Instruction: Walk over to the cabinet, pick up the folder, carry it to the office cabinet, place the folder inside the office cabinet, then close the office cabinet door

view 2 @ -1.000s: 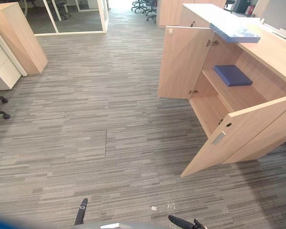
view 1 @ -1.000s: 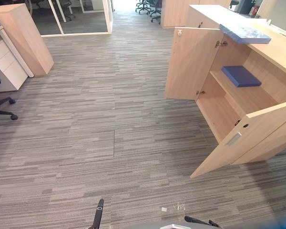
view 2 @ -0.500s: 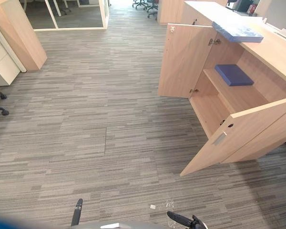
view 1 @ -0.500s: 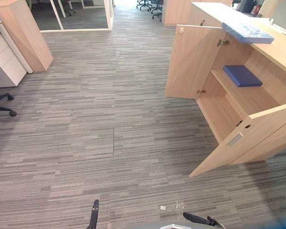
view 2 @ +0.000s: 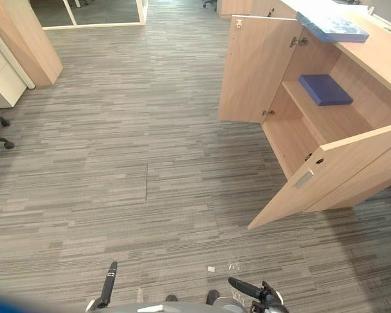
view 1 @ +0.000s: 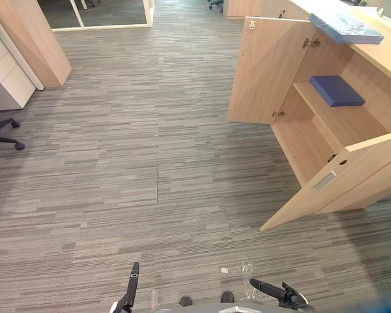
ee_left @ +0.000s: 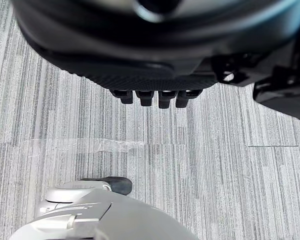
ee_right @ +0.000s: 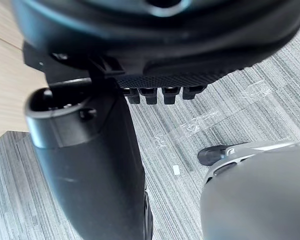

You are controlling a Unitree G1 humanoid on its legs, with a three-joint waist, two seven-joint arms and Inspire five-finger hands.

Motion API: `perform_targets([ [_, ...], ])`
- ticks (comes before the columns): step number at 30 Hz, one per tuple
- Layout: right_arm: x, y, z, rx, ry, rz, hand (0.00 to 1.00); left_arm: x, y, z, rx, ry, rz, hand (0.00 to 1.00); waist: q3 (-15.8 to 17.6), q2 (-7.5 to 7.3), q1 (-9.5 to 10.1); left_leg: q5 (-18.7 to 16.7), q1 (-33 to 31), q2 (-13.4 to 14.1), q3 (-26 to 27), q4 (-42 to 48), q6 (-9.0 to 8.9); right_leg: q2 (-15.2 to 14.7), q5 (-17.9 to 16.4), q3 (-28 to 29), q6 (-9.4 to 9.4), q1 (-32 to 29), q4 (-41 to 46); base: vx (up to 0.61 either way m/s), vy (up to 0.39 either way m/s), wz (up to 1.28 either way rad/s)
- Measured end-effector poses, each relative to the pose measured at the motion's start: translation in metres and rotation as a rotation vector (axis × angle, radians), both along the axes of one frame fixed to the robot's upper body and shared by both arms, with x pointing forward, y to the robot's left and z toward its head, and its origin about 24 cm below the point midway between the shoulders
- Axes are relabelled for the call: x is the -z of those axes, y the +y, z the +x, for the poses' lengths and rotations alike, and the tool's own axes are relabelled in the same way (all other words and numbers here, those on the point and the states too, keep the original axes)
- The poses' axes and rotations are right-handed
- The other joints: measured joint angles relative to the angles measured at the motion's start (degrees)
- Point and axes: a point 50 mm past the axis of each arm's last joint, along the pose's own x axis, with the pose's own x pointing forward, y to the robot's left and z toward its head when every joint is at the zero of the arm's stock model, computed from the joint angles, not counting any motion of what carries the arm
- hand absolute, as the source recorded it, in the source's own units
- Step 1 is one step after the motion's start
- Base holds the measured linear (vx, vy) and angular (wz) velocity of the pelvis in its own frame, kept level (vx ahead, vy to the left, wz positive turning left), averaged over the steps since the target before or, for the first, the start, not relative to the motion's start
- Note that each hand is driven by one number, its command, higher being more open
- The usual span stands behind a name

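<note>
Two folders show at the open office cabinet (view 1: pixel 313 147): a patterned blue folder (view 1: pixel 347 28) on its top, at the front edge, and a plain blue folder (view 1: pixel 337 90) on the inner shelf (view 1: pixel 322 120). The left hand (view 1: pixel 133 283) and right hand (view 1: pixel 277 293) hang low over the carpet floor (view 1: pixel 150 163), well apart from both, fingers relaxed, empty.

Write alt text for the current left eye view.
An open wooden cabinet stands at right on grey striped carpet, both doors swung out, a blue folder on its shelf and a second folder on top. The left robot hand and right robot hand hang low, empty.
</note>
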Motion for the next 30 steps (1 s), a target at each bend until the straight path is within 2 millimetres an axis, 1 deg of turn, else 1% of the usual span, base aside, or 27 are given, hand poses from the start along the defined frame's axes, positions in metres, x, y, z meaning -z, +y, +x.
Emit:
perform_targets([
  [1,0.000,0.001,0.001,0.001,-0.001,0.000,1.00,0.000,0.001,0.000,-0.011,-0.002,0.006,1.00,0.1,-0.20,0.20,-0.7,-0.8,0.3,0.3,1.2,-0.19,-0.1,0.0,-1.5,-0.01,-0.1,-0.2,0.01,-0.023,-0.15],
  [2,-0.001,0.003,0.003,0.000,-0.011,0.002,1.00,0.000,0.003,-0.002,-0.061,-0.007,0.009,1.00,0.3,-0.49,0.59,-3.1,-2.9,0.9,0.9,5.1,-0.30,-0.1,-0.2,-2.7,-0.24,-0.3,0.1,0.01,-0.044,-0.22],
  [3,-0.002,0.003,0.006,0.000,-0.027,-0.002,1.00,0.000,0.004,-0.005,-0.169,-0.018,-0.004,1.00,0.7,-0.16,0.62,-6.9,-5.9,2.1,1.0,11.7,-1.34,0.6,-0.9,-2.8,-1.10,-0.6,1.2,0.02,-0.048,-0.22],
  [4,-0.003,0.003,0.008,-0.001,-0.038,-0.007,1.00,0.000,0.003,-0.006,-0.220,-0.025,-0.013,1.00,0.9,0.05,0.58,-8.8,-7.1,2.8,1.1,14.9,-1.98,1.0,-1.6,-2.9,-1.36,-0.7,2.0,0.04,-0.066,-0.16],
  [5,-0.005,0.001,0.010,-0.005,-0.053,-0.018,1.00,0.000,0.001,-0.009,-0.312,-0.039,-0.022,1.00,1.1,0.54,0.61,-11.6,-9.5,4.5,1.6,21.6,-4.25,1.8,-3.0,-2.9,-1.97,-1.1,3.5,0.06,-0.054,-0.03],
  [6,-0.006,0.002,0.012,-0.017,-0.060,-0.028,1.00,0.000,0.002,-0.010,-0.361,-0.049,-0.021,1.00,1.3,0.38,0.64,-11.9,-12.3,5.5,2.9,28.3,-4.79,1.9,-3.9,-3.1,-2.55,-1.0,4.2,0.10,-0.057,0.06],
  [7,-0.007,0.003,0.014,-0.034,-0.064,-0.039,1.00,-0.001,0.003,-0.008,-0.401,-0.069,-0.020,1.00,1.8,0.12,0.87,-11.7,-16.7,6.6,4.2,36.8,-4.52,1.9,-4.5,-3.2,-2.83,-0.5,4.4,0.14,-0.046,0.10],
  [8,-0.007,0.005,0.016,-0.049,-0.069,-0.046,1.00,-0.003,0.003,-0.006,-0.443,-0.094,-0.013,1.00,2.1,-0.32,1.50,-13.2,-20.8,7.8,5.5,43.2,-3.65,1.5,-5.3,-3.0,-3.10,0.1,5.0,0.15,-0.039,0.00],
  [10,-0.007,0.012,0.017,-0.074,-0.063,-0.046,1.00,-0.004,0.003,-0.002,-0.440,-0.103,0.002,1.00,2.3,-1.12,3.03,-13.6,-24.9,8.7,5.8,40.8,-3.85,0.1,-6.0,-2.4,-1.88,0.6,5.4,0.19,0.018,-0.11],
  [12,-0.006,0.021,0.022,-0.085,-0.071,-0.026,1.00,-0.005,0.004,0.000,-0.436,-0.107,0.006,1.00,2.6,-1.60,3.48,-12.6,-27.1,8.9,5.7,34.0,-3.33,-2.2,-7.1,-2.0,-0.37,1.8,5.1,0.37,0.179,-0.09],
  [14,-0.007,0.026,0.027,-0.121,-0.079,-0.032,1.00,-0.005,0.004,0.001,-0.443,-0.106,0.019,1.00,2.7,-1.77,3.58,-9.9,-29.7,10.0,5.7,28.2,-3.68,-4.7,-8.1,-1.4,1.73,2.9,5.0,0.42,0.274,-0.15],
  [15,-0.008,0.026,0.027,-0.135,-0.076,-0.047,1.00,-0.005,0.004,0.001,-0.450,-0.102,0.034,1.00,2.7,-1.62,3.62,-7.6,-30.9,11.5,5.6,24.2,-3.74,-6.3,-9.1,-1.0,3.44,4.1,4.9,0.36,0.275,-0.16],
  [16,-0.008,0.026,0.028,-0.139,-0.075,-0.056,1.00,-0.005,0.004,0.001,-0.452,-0.099,0.044,1.00,2.8,-1.46,3.68,-6.4,-31.3,12.3,5.4,22.1,-3.81,-7.0,-9.7,-0.8,4.41,5.0,4.8,0.47,0.402,-0.24],
  [17,-0.007,0.026,0.027,-0.132,-0.062,-0.065,1.00,-0.005,0.004,0.000,-0.459,-0.095,0.063,1.00,2.8,-1.29,3.87,-4.1,-31.4,13.5,4.3,18.3,-4.01,-8.6,-11.2,-0.4,6.61,7.0,4.4,0.51,0.480,-0.29],
  [18,-0.005,0.025,0.023,-0.124,-0.035,-0.070,1.00,-0.005,0.005,-0.003,-0.470,-0.084,0.076,1.00,2.7,-1.13,4.05,-0.4,-31.4,13.5,3.5,18.1,-6.03,-10.9,-13.0,-0.1,8.23,9.7,3.4,0.53,0.515,-0.27],
  [19,-0.002,0.028,0.019,-0.121,-0.011,-0.062,1.00,-0.005,0.006,-0.004,-0.472,-0.079,0.080,1.00,2.7,-1.89,4.21,2.1,-31.5,12.2,4.0,21.0,-6.39,-12.9,-13.8,-0.3,7.97,11.1,3.0,0.55,0.547,-0.34],
  [20,0.002,0.032,0.014,-0.107,0.031,-0.038,1.00,-0.006,0.011,-0.003,-0.479,-0.080,0.096,1.00,1.3,-3.83,4.35,1.4,-33.3,9.1,4.0,26.7,-5.02,-16.0,-13.0,0.2,6.10,11.0,4.5,0.58,0.571,-0.18],
  [21,0.003,0.034,0.011,-0.080,0.033,-0.017,1.00,-0.006,0.012,0.001,-0.490,-0.087,0.098,1.00,0.5,-4.95,3.94,-2.3,-33.3,6.2,5.4,29.8,-2.89,-20.0,-10.3,0.6,4.49,8.7,10.4,0.59,0.571,-0.14],
  [22,0.003,0.035,0.011,-0.066,0.028,-0.010,1.00,-0.007,0.013,0.002,-0.490,-0.088,0.101,1.00,0.2,-5.61,3.80,-3.3,-32.1,4.6,6.4,30.0,-1.50,-22.2,-8.7,1.4,2.77,7.2,14.7,0.64,0.575,-0.13],
  [23,0.003,0.033,0.012,-0.033,0.024,-0.008,1.00,-0.007,0.017,0.000,-0.484,-0.079,0.108,1.00,-0.3,-6.70,3.66,-5.0,-27.6,1.6,9.2,28.5,0.93,-26.7,-3.2,2.9,-2.75,3.8,24.0,0.79,0.633,-0.37],
  [24,0.001,0.026,0.013,-0.023,0.013,-0.025,1.00,-0.006,0.018,-0.005,-0.482,-0.064,0.111,1.00,-0.4,-6.65,3.48,-6.1,-21.5,-1.3,11.3,25.1,3.14,-31.5,5.0,1.2,-10.61,1.2,32.6,0.78,0.605,-0.44],
  [25,0.000,0.023,0.015,-0.020,0.000,-0.036,1.00,-0.006,0.018,-0.006,-0.480,-0.062,0.111,1.00,-0.3,-6.50,3.10,-6.3,-18.3,-2.5,12.1,23.3,4.00,-33.6,6.5,-0.2,-12.73,-0.2,38.6,0.74,0.552,-0.24],
  [26,-0.003,0.017,0.019,-0.015,-0.018,-0.057,1.00,-0.006,0.018,-0.005,-0.471,-0.064,0.108,1.00,-0.3,-5.97,2.06,-6.3,-12.4,-4.6,11.9,19.6,4.72,-36.2,6.1,-3.9,-14.91,-3.2,51.3,0.54,0.382,-0.09],
  [27,-0.005,0.014,0.023,-0.028,-0.035,-0.069,1.00,-0.006,0.016,-0.003,-0.419,-0.062,0.108,1.00,-0.8,-4.33,1.62,-6.3,-7.3,-4.8,11.7,15.7,4.73,-34.2,2.4,-6.0,-12.69,-6.7,60.2,0.49,0.350,-0.09],
  [28,-0.006,0.013,0.025,-0.038,-0.045,-0.077,1.00,-0.005,0.014,-0.003,-0.392,-0.059,0.106,1.00,-1.0,-3.44,1.32,-6.3,-5.6,-4.5,11.6,14.3,4.72,-32.4,0.2,-7.2,-11.29,-8.4,62.1,0.35,0.231,-0.15],
  [29,-0.010,0.008,0.032,-0.049,-0.074,-0.095,1.00,-0.005,0.012,0.002,-0.358,-0.066,0.096,1.00,-0.8,-2.41,0.53,-6.3,-2.8,-4.4,11.5,12.3,4.71,-29.9,-3.4,-9.6,-8.93,-10.8,63.2,0.42,0.208,-0.17],
  [30,-0.016,0.006,0.045,-0.051,-0.128,-0.106,1.00,-0.005,0.008,0.012,-0.311,-0.074,0.081,1.00,0.4,-0.79,-0.28,-6.3,0.5,-4.4,11.5,10.0,4.69,-25.6,-9.1,-14.1,-3.69,-14.1,59.7,0.41,0.173,-0.15],
])
